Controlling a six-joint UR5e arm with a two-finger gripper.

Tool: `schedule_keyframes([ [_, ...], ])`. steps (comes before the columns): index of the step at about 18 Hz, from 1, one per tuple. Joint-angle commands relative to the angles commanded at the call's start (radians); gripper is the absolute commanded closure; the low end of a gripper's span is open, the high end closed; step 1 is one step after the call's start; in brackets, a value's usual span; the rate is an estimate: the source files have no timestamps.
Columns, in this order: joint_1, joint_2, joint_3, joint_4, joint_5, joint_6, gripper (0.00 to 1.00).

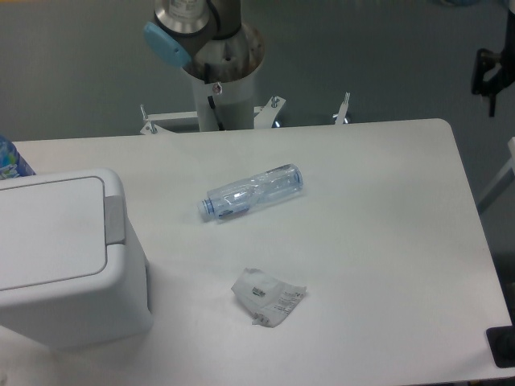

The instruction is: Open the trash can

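Grey flooring lies beyond a white, round-cornered worktop (386, 241), and at the far edge stands the arm's pale base column (217, 92) with a blue-capped joint; the rest of the arm runs out of the top of the picture. At the near left corner sits the large white boxy plastic trash can (68, 265), its flat lid (48, 233) down and a small grey rectangular tab (114, 219) on the lid's right edge. Well apart from it, toward the middle, a clear crushed plastic bottle (253, 191) with a blue cap end lies on its side, and nearer, a crumpled white paper wrapper (268, 296) rests flat.

Opening looks not yet begun. To do it well, I judge the approach should come from the right of the bin, above the bottle, and act on the grey tab alone, without shoving the light-looking bin.

No fingers show anywhere, so whether they are spread or pressed together cannot be told; nothing on the worktop is held or touched.
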Motion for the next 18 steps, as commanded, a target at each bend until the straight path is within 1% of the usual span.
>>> schedule_keyframes([
  [5,-0.002,0.005,0.009,0.0,0.005,-0.006,0.0],
  [7,-0.003,0.002,0.009,0.0,0.005,-0.046,0.0],
  [8,-0.008,0.0,0.006,0.002,-0.003,-0.101,0.0],
  [9,-0.009,0.003,0.006,0.0,-0.006,-0.124,0.0],
  [12,-0.009,0.002,0.005,0.0,-0.006,-0.135,0.0],
  [16,-0.006,-0.002,0.005,0.0,-0.009,-0.193,0.0],
  [18,-0.003,-0.002,0.005,0.0,-0.012,-0.201,0.0],
])
